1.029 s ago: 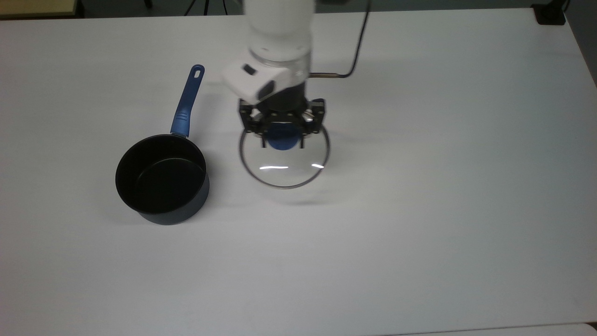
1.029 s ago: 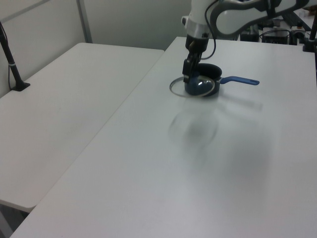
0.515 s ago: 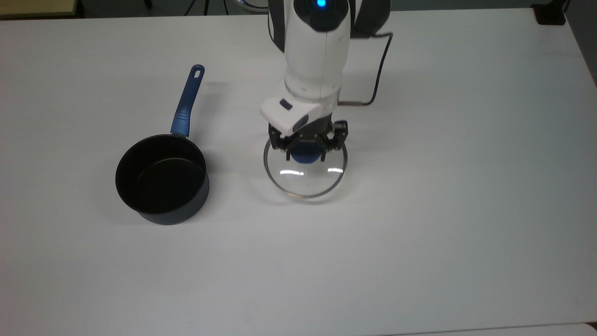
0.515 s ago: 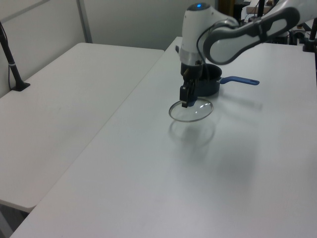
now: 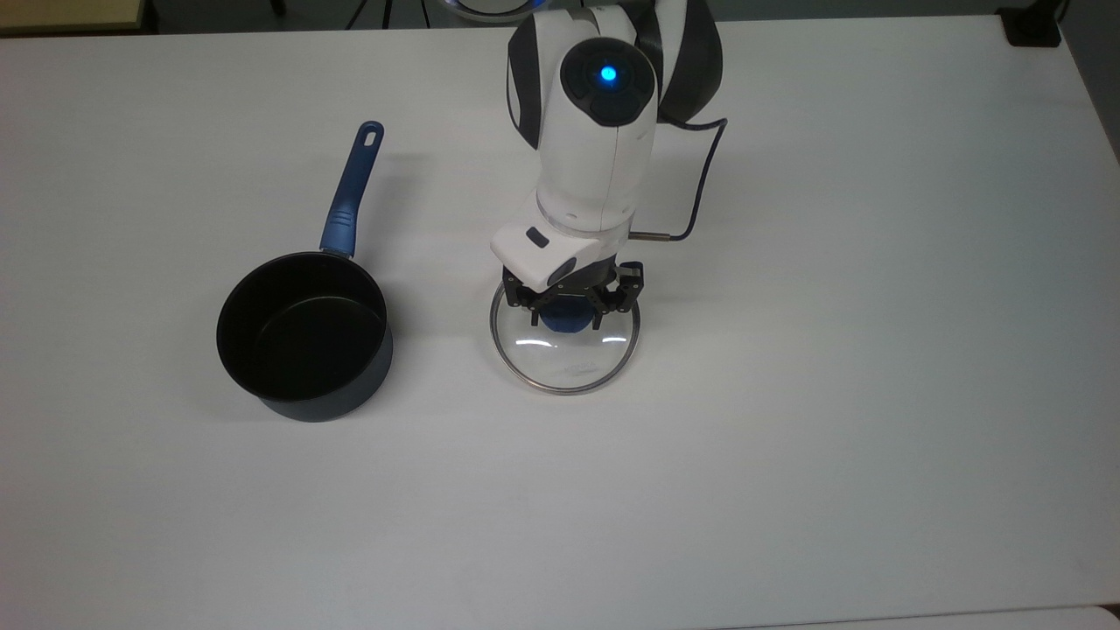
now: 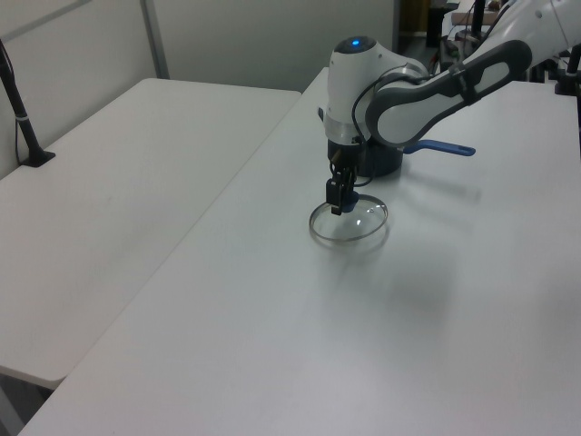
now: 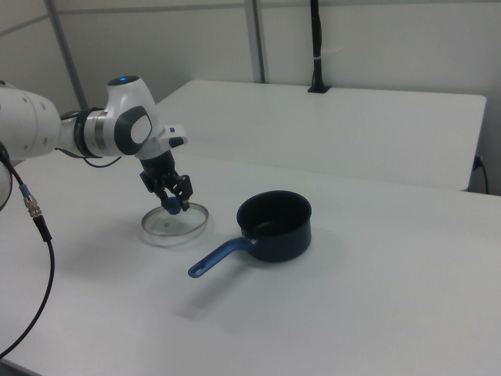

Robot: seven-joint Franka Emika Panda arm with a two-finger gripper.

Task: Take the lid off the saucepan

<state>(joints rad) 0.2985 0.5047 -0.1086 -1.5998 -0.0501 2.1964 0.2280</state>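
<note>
Black saucepan point(image 5: 303, 335) uncovered; lid point(image 5: 565, 360) beside

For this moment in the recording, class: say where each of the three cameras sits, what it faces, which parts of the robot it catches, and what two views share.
Top view: above the white table, looking down; white arm, gripper over the round clear glass lid with a blue knob.
Left view: low, off the lid's side, saucepan behind the arm; gripper, lid.
Right view: low, opposite side; small dark saucepan with a long blue handle nearer, gripper, lid.
Shared: left and right views both show a second table beyond.
</note>
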